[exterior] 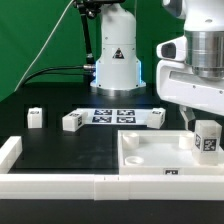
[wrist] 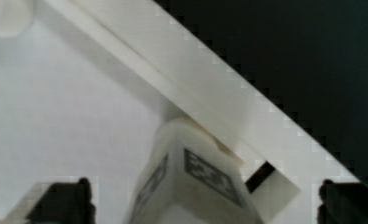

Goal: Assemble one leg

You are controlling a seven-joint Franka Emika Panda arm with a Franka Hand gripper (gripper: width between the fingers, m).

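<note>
One leg [exterior: 207, 140], a small white block with a black-and-white tag, stands tilted at the right corner of the large white square piece [exterior: 150, 160]. My gripper [exterior: 200, 122] hangs just above it. In the wrist view the leg [wrist: 195, 170] lies between my two dark fingers [wrist: 60, 200], with a gap on each side. The gripper [wrist: 200, 205] is open and grips nothing. The raised rim of the square piece [wrist: 181, 75] runs diagonally past the leg. Three more legs lie on the black table: one [exterior: 35, 117] at the exterior view's left, one [exterior: 72, 121] beside it, one [exterior: 157, 119] near the middle.
The marker board [exterior: 112, 115] lies flat between the loose legs. A white robot base [exterior: 115, 60] stands at the back. A low white rail [exterior: 60, 185] runs along the front edge, with a raised end [exterior: 10, 150] at the left.
</note>
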